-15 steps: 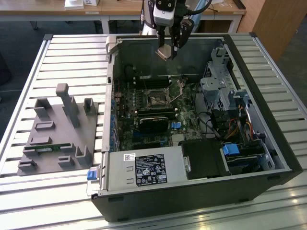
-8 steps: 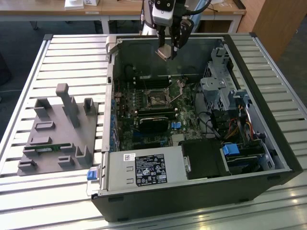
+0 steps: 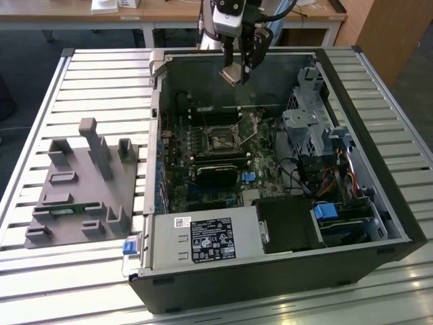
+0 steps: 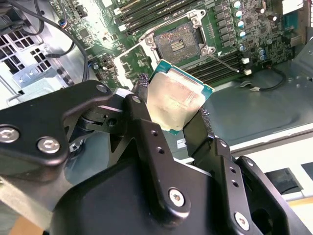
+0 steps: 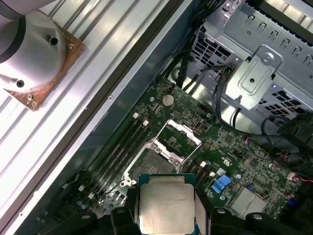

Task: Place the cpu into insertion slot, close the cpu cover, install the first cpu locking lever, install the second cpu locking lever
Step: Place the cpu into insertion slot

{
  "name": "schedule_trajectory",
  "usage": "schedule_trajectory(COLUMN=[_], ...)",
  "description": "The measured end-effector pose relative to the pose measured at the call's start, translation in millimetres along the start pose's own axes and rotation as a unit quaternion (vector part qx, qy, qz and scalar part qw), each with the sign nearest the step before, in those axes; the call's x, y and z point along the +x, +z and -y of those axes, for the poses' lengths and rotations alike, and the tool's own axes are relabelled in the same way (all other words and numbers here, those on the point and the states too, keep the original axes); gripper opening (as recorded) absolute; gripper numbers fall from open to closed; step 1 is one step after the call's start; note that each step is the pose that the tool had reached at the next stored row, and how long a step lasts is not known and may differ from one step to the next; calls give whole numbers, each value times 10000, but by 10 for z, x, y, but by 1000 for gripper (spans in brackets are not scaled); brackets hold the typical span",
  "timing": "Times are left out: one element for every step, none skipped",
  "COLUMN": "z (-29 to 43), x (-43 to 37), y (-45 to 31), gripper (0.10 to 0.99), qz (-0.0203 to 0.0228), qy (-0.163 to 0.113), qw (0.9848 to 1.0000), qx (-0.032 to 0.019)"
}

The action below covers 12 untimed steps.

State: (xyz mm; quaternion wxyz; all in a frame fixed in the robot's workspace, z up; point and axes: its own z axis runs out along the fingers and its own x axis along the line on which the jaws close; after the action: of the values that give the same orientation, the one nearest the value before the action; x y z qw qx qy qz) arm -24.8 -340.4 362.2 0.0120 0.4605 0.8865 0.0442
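Note:
My gripper (image 3: 238, 70) hangs above the back of the open computer case (image 3: 379, 203), shut on the cpu (image 3: 233, 73). In both wrist views the cpu (image 4: 177, 100) (image 5: 165, 203) is a flat square silver-topped chip with a green rim, pinched at two opposite edges by the black fingers (image 4: 142, 95). The insertion slot (image 3: 220, 140) (image 5: 149, 164) (image 4: 177, 43) lies bare on the motherboard, well below the chip. The cpu cover (image 5: 180, 138) is swung up beside the socket. A thin wire locking lever (image 4: 225, 61) sticks out from the socket, unlatched.
A long black card (image 3: 216, 172) lies just in front of the socket, with a silver power supply (image 3: 203, 240) nearer. A drive cage and cables (image 3: 308, 125) fill the case's side on the exterior view's right. A grey fixture (image 3: 81, 183) sits on the slatted table (image 3: 101, 81).

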Motion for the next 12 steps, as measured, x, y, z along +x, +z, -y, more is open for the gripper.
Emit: schedule_trajectory(z=[0,0,0,0,0,0,0,0,0,0,0,0], x=[0,0,0,0,0,0,0,0,0,0,0,0], y=[0,0,0,0,0,0,0,0,0,0,0,1], gripper=[537,537,537,537,537,537,537,537,537,537,537,537], qz=[2,4,6,7,10,11,13,15,17,19,21,23], qy=[21,42,64,84,105,126,147,169,189,210,233,253], qw=[10000,10000,10000,10000,9999,9999,9999,9999,9998,9998,9997,9997], qx=[0,-1,-1,-1,-2,-2,-3,-3,-3,-4,-4,-5])
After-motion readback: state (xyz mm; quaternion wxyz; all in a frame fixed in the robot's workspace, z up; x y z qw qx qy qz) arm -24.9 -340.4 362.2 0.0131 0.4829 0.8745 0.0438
